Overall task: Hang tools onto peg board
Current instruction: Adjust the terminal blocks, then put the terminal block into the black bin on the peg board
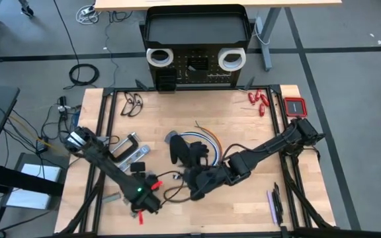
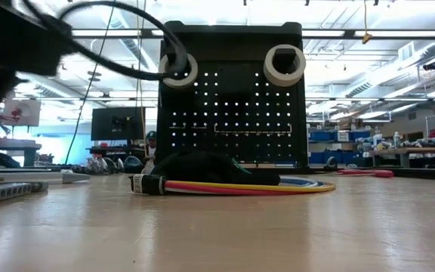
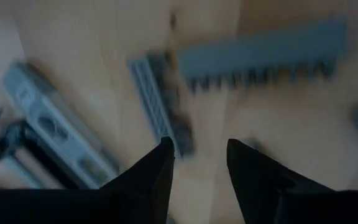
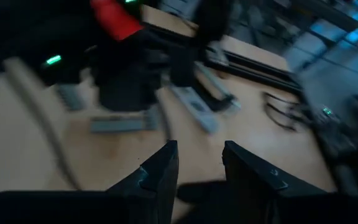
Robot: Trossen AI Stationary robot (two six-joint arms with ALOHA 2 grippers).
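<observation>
The black peg board (image 1: 196, 66) stands at the table's far edge, with two white tape rolls (image 1: 159, 57) (image 1: 231, 59) hanging on its upper part; it also shows in the low view (image 2: 229, 113). My left gripper (image 3: 199, 146) is open and empty. It points down over the near left of the table (image 1: 139, 170), above a grey toothed piece (image 3: 260, 56) and a grey ribbed piece (image 3: 160, 106). A silver-grey flat bar (image 1: 132, 156) and a metal clamp (image 1: 127, 141) lie beside it. My right gripper (image 4: 201, 148) is open and empty, raised over the table's middle (image 1: 194, 192).
A dark bundle with coloured cables (image 1: 192, 149) lies mid-table, just beyond my right gripper. Red-handled tools (image 1: 258, 100) and a red box (image 1: 295, 106) lie at the far right. A purple-handled tool (image 1: 272, 206) lies near right. Black wire loops (image 1: 132, 104) lie far left.
</observation>
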